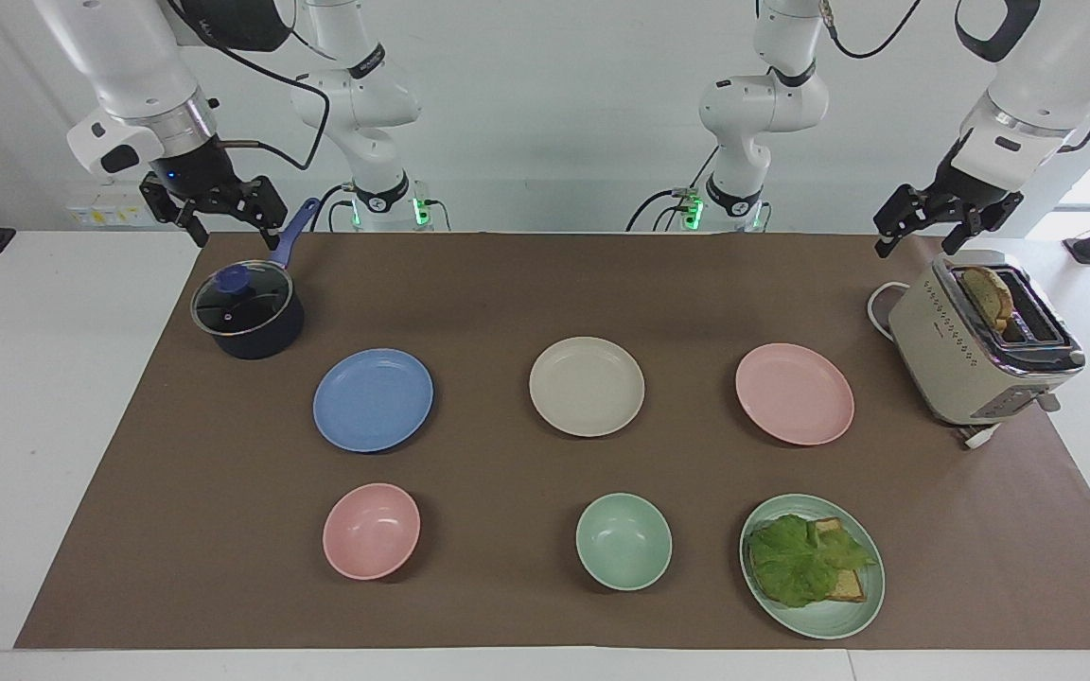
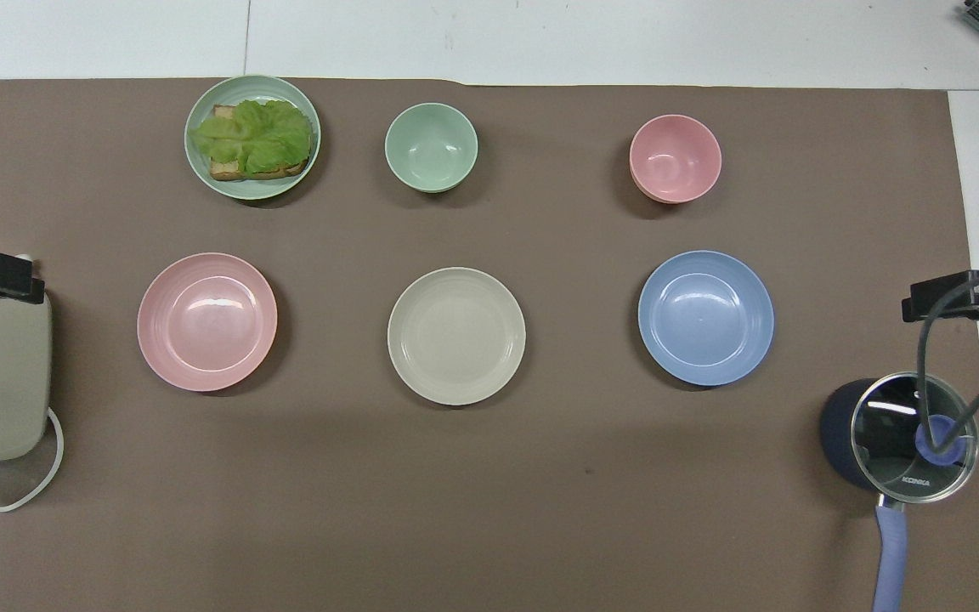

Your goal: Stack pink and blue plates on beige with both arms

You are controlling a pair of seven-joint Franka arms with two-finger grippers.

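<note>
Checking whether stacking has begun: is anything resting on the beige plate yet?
No, the beige plate lies bare between the pink plate and the blue plate, each flat on the mat.

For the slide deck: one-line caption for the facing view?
Both grippers open and raised, blue plate, beige plate and pink plate in a row, unstacked.

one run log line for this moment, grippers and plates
left gripper: open, over toaster | right gripper: open, over saucepan | pink plate, blue plate: unstacked beside beige plate

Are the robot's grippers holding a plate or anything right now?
No. The left gripper and right gripper are both open, up in the air, holding nothing.
</note>
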